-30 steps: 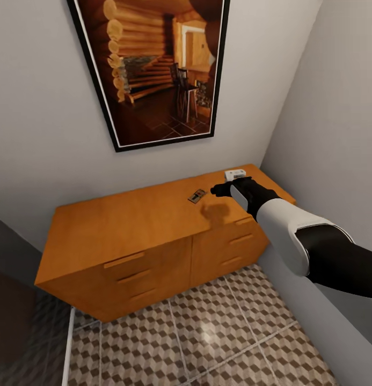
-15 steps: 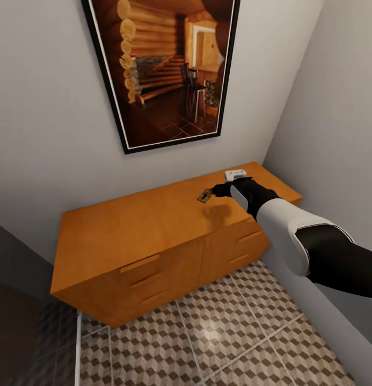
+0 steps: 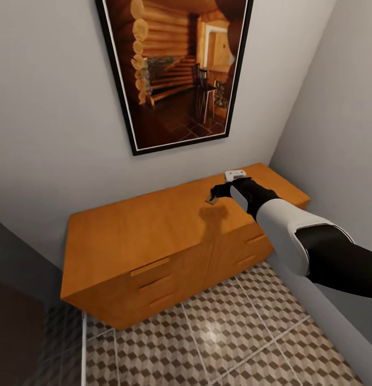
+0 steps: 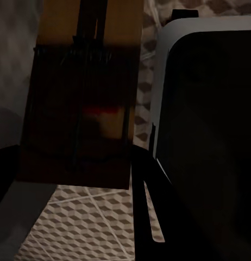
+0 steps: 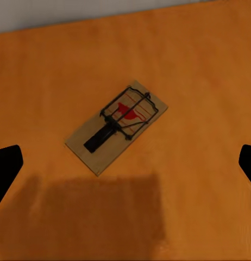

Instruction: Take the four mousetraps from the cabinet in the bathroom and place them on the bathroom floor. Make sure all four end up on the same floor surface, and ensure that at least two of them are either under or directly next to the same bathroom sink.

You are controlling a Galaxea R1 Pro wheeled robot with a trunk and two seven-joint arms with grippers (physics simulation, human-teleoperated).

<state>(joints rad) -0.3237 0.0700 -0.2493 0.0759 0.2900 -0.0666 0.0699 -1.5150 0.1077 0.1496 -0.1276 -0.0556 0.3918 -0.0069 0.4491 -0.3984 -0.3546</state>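
Observation:
One mousetrap (image 3: pixel 211 200), a tan board with dark wire and a red spot, lies flat on the orange-brown cabinet (image 3: pixel 137 228) top. My right gripper (image 3: pixel 219 191) hovers just above it, open. In the right wrist view the mousetrap (image 5: pixel 117 126) sits between and ahead of the spread fingertips (image 5: pixel 6 166) of my right gripper (image 5: pixel 125 163). In the left wrist view another mousetrap (image 4: pixel 82 98) hangs close to the camera over the bathroom floor (image 4: pixel 76 217), with my left gripper (image 4: pixel 76 163) shut on it. The bathroom sink is out of view.
The small white object (image 3: pixel 235 174) over the cabinet top is part of the right gripper. A framed picture (image 3: pixel 175 69) hangs on the wall above. A side wall (image 3: pixel 336 134) closes in on the right. Cube-patterned floor tiles (image 3: pixel 207 338) run along the cabinet's front.
The whole view has shifted, so the cabinet sits further right in the picture. My right gripper has closed the gap to the mousetrap and now stands over it.

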